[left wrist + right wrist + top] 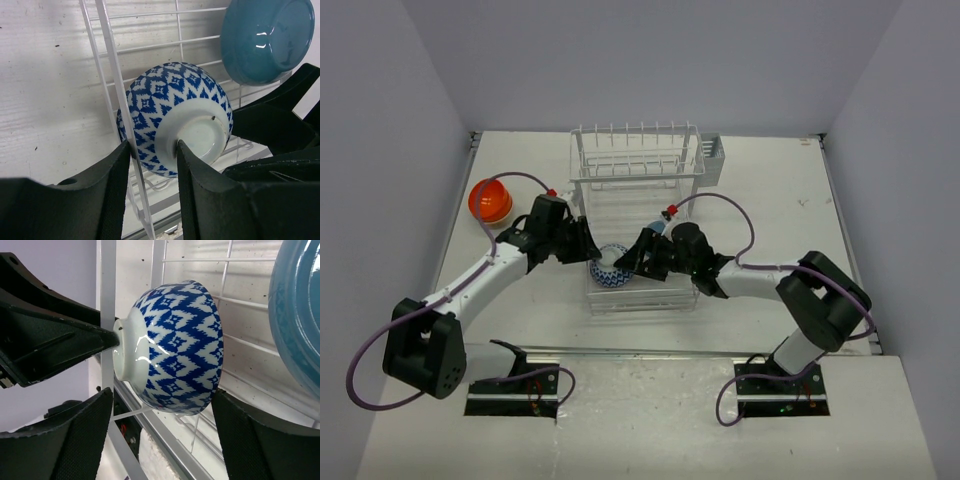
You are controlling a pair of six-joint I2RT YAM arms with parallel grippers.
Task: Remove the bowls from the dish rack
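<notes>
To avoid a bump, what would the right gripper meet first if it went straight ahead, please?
Probably the blue-and-white bowl, on edge between the open fingers of the right gripper; depth unclear.

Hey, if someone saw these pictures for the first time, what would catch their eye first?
Both grippers meet at the patterned bowl standing on edge in the rack: the left gripper has a fingertip at its foot, the right gripper straddles it with jaws open. Next, the teal bowl beside it in the rack, and the orange bowl on the table, left of the rack.
</notes>
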